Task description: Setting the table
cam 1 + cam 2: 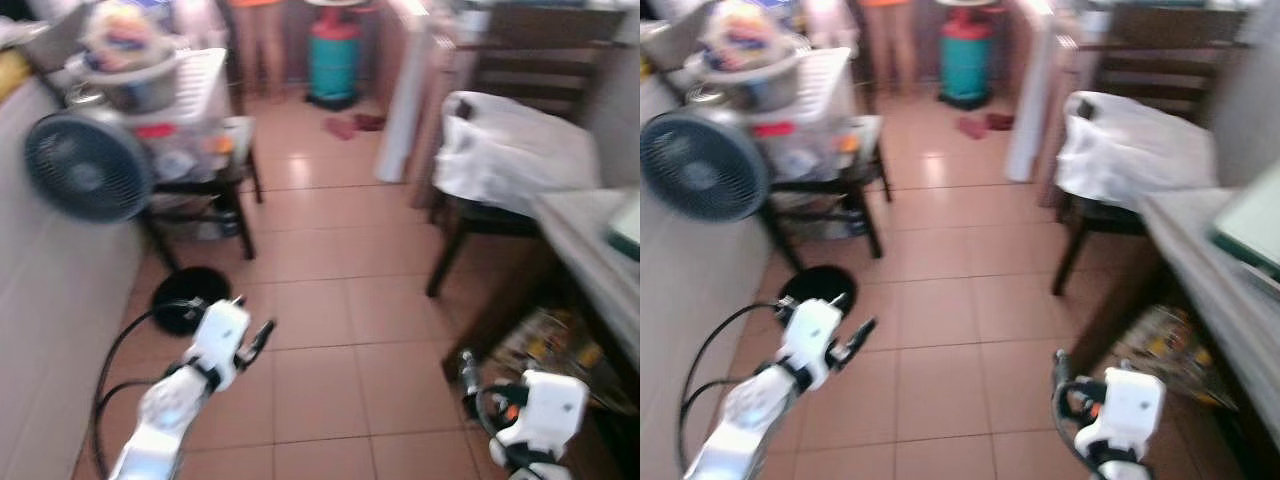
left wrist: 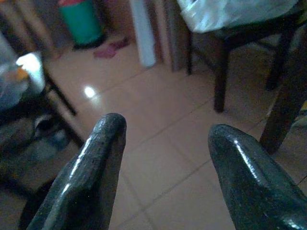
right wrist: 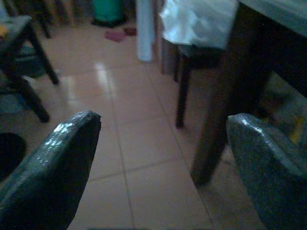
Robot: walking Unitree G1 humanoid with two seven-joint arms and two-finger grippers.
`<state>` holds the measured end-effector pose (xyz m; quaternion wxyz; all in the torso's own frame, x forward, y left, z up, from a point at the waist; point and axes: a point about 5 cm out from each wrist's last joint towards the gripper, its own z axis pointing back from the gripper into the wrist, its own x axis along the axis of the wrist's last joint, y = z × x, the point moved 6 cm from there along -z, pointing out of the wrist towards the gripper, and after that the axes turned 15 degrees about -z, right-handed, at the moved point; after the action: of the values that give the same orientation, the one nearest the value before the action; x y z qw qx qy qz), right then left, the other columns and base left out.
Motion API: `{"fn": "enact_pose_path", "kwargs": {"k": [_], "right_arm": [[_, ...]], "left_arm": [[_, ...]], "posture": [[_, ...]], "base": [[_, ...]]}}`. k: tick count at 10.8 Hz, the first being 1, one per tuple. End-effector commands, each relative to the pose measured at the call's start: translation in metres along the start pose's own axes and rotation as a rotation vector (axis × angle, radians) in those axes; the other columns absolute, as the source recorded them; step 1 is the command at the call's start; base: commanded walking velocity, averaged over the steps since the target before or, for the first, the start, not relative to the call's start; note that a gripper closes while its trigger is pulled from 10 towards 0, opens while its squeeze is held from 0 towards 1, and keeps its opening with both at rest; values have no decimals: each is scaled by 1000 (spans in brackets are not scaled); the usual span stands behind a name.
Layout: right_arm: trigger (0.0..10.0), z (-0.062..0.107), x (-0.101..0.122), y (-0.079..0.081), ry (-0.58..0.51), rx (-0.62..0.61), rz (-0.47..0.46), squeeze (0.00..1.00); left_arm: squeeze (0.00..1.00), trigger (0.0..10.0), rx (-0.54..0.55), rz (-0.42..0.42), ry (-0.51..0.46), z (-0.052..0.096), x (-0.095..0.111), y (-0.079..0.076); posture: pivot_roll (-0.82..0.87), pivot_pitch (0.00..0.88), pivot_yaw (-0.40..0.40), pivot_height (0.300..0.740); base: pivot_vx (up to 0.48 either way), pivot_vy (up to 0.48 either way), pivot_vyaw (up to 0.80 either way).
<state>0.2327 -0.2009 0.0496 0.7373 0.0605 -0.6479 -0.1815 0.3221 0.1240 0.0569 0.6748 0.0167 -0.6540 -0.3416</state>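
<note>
- Seemingly mid-walk, the left eye view is blurred: the left hand hangs over the glossy terracotta floor tiles, and the right hand is low beside the surface, a pale stone-like top on dark wooden legs at the robot's right. A round blue fan stands on the left next to a dark rack stacked with tubs.
- Over in the right eye view, a dark wooden chair draped with a crinkled white plastic bag sits just beside the surface, and a flat green-edged thing rests on top; what it is I cannot tell. A teal gas cylinder stands far back.
- Looking along the left wrist view, both black fingers are spread wide with nothing between them.
- Likewise in the right wrist view, the fingers gape apart, empty, with a surface leg ahead.
- No tableware is identifiable yet. My guess is that plates or bowls would be rigid, smooth and breakable, best pinched at the rim.
</note>
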Motion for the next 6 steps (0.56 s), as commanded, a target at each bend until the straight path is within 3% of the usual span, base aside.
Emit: {"fn": "enact_pose_path", "kwargs": {"k": [1,6], "right_arm": [[10000,1,-3,5,8,-18,-17,0],[10000,8,-8,7,16,-40,-32,0]], "left_arm": [[0,10000,-7,-12,-10,-5,3,-2],[0,10000,-23,-14,-32,-15,9,-5]], "posture": [[19,77,16,740],[6,90,30,740]], "base": [[0,0,-775],[0,0,-775]]}}
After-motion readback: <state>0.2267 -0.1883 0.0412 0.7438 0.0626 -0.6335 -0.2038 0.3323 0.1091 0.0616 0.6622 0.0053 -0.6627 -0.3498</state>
